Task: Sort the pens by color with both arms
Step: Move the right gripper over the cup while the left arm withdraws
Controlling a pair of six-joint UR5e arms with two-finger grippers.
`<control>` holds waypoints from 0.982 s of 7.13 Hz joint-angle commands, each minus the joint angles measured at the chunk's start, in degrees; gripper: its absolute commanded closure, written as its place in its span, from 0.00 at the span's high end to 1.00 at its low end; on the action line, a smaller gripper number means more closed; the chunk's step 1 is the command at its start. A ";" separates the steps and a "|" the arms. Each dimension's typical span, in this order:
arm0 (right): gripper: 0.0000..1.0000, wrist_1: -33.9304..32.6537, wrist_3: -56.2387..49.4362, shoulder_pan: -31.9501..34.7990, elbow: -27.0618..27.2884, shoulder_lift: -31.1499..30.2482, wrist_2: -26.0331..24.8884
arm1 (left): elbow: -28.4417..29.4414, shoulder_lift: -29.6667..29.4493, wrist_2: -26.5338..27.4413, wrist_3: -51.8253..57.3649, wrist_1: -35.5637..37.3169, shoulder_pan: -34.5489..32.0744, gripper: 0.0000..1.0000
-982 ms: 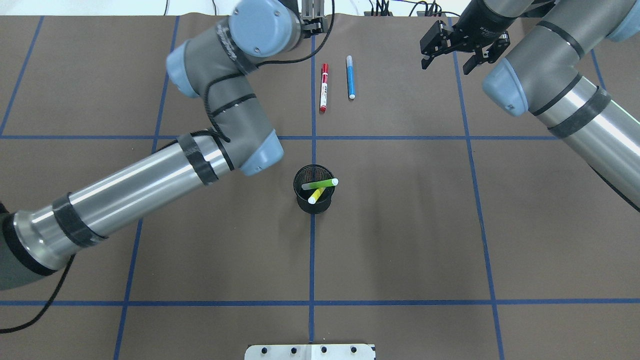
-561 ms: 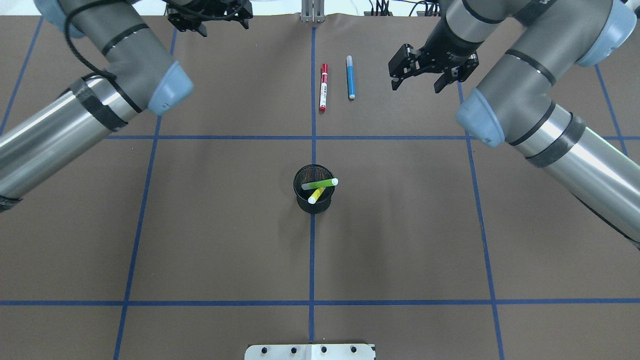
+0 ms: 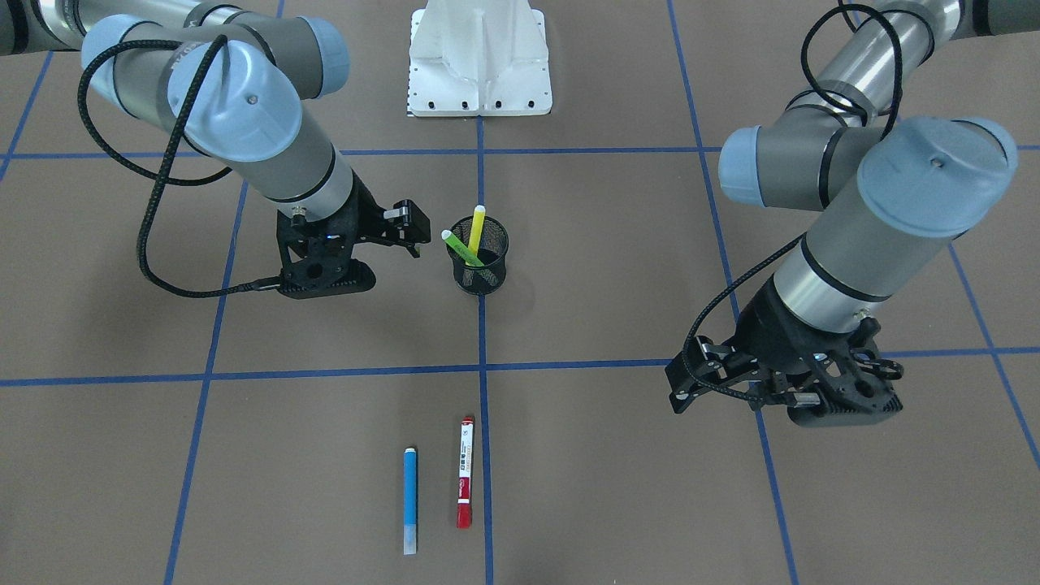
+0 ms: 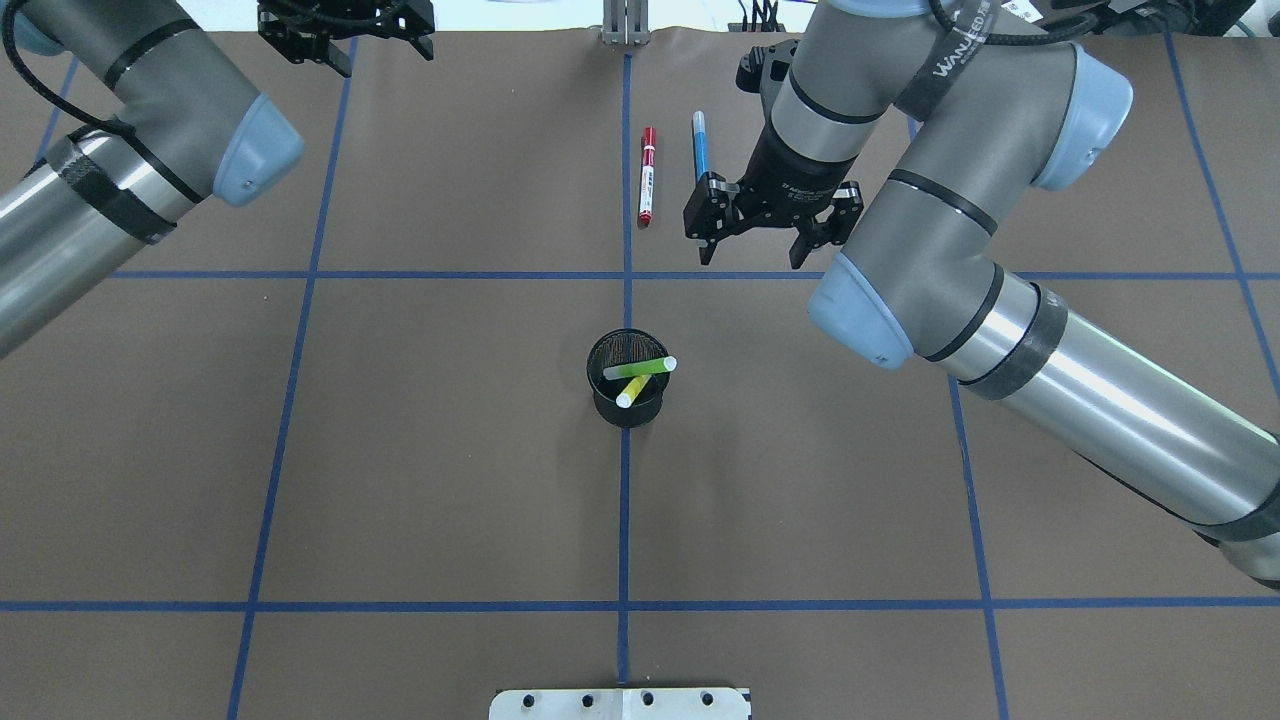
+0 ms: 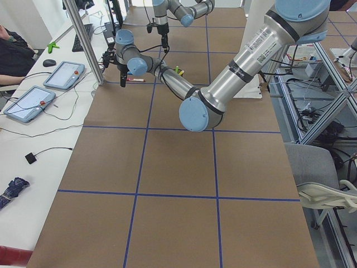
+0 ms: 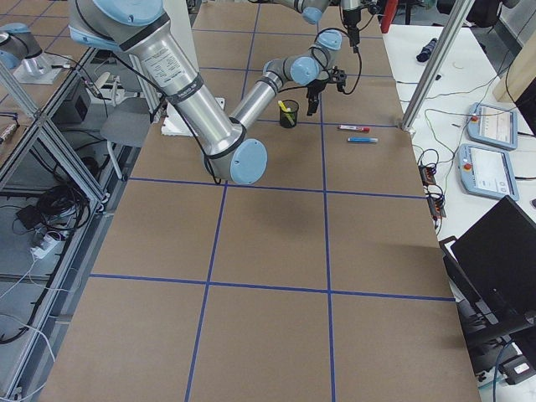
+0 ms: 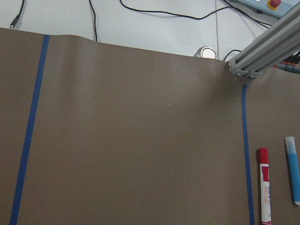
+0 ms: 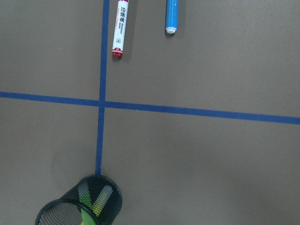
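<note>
A red marker pen with a white label (image 4: 647,175) and a slim blue pen (image 4: 700,148) lie side by side near the middle of the brown, blue-taped tabletop's (image 4: 450,450) far edge. Green (image 4: 640,369) and yellow (image 4: 630,391) pens stand in a black mesh cup (image 4: 603,398) at its centre. The right gripper (image 4: 750,252) hangs between them, jaws apart and empty. The left gripper (image 4: 360,55), toward the far left corner, seems parted too.

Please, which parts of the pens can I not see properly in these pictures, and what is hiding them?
- Lower ends of the green pen and the yellow pen: inside the mesh cup, in every view.
- One end of the blue pen: overhead view, covered by the right gripper.
- Part of the red pen and of the blue pen: right wrist view, cut off by the top edge.
- Print on the red pen's label: too small to read.
</note>
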 commanded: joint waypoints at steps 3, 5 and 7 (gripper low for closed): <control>0.99 19.72 17.30 -5.43 -3.83 -3.21 1.01 | -0.07 0.08 -0.13 0.01 -0.30 0.03 1.00; 0.96 19.83 19.33 -5.79 -3.83 -3.82 1.01 | -0.16 -0.01 -0.13 0.01 -0.30 0.03 1.00; 0.95 19.83 20.04 -5.79 -3.92 -3.56 0.92 | -0.16 -0.01 -0.05 0.01 -0.21 0.12 1.00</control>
